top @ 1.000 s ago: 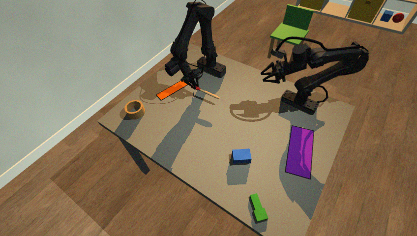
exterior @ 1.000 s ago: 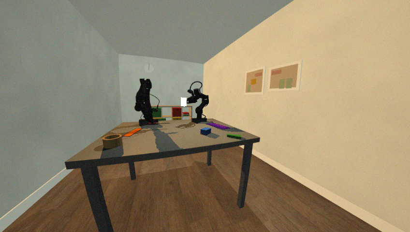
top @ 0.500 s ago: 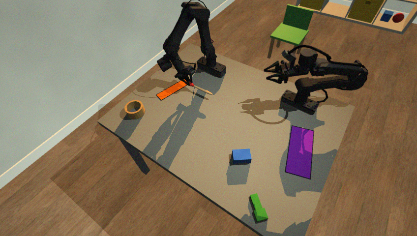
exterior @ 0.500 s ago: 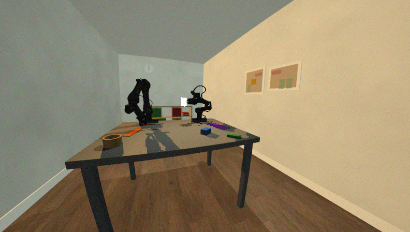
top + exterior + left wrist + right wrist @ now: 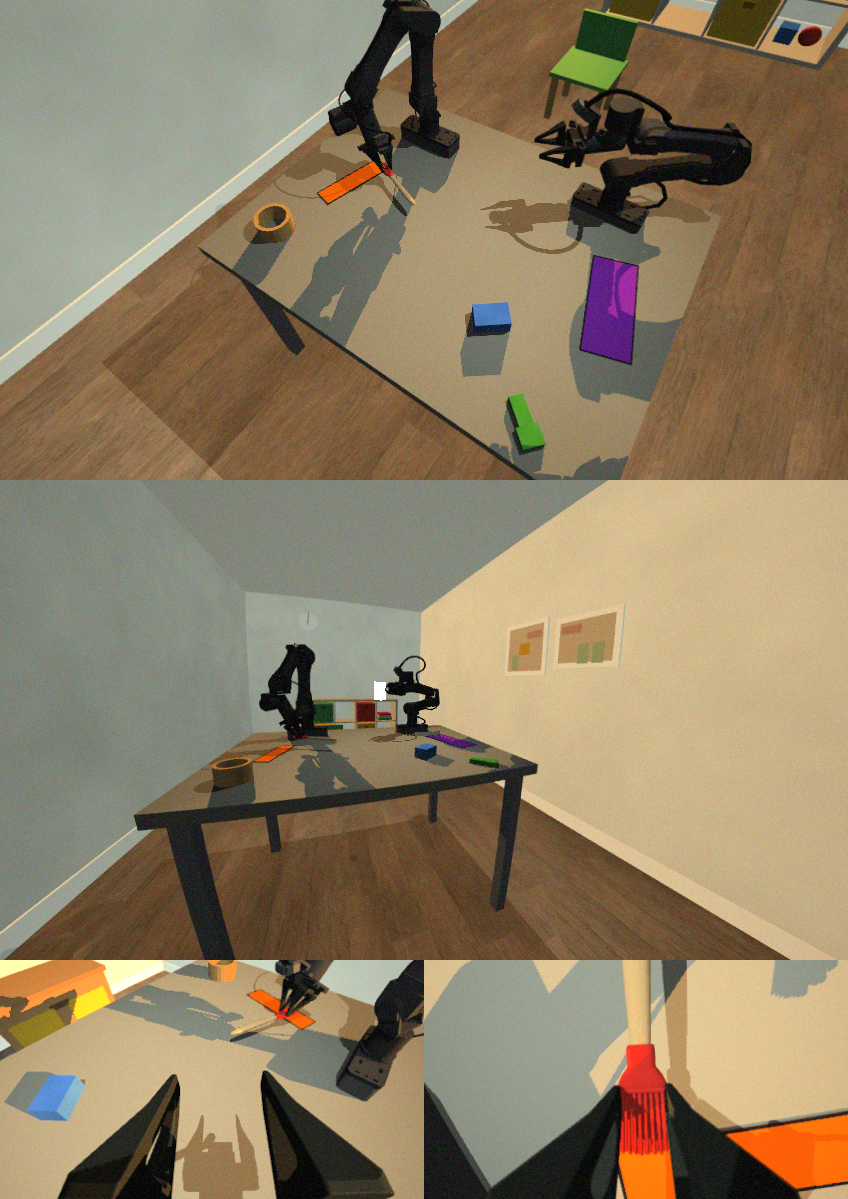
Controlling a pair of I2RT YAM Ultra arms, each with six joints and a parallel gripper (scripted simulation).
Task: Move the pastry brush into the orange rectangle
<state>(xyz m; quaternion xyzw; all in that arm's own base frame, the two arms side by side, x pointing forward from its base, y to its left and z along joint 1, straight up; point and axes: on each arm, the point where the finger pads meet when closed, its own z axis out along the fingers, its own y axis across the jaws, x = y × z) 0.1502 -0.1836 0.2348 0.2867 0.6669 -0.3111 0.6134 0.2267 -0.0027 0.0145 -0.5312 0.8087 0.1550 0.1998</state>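
Note:
The pastry brush (image 5: 399, 185) has a red bristle head and a pale wooden handle. My right gripper (image 5: 385, 163) is shut on the bristle head, as the right wrist view (image 5: 643, 1091) shows close up. The head is over one end of the orange rectangle (image 5: 349, 182), which also shows in the right wrist view (image 5: 792, 1154). The handle (image 5: 639, 1000) points away from the rectangle, out over the bare table and slanting down. My left gripper (image 5: 544, 148) is open and empty, held high near its base, far from the brush. The left wrist view shows the brush (image 5: 259, 1023) from afar.
A roll of tape (image 5: 273, 222) stands at the table's edge beyond the orange rectangle. A blue block (image 5: 491, 316), a green block (image 5: 525, 421) and a purple rectangle (image 5: 611, 308) lie at the other side. The right arm's base (image 5: 429, 135) is close to the brush.

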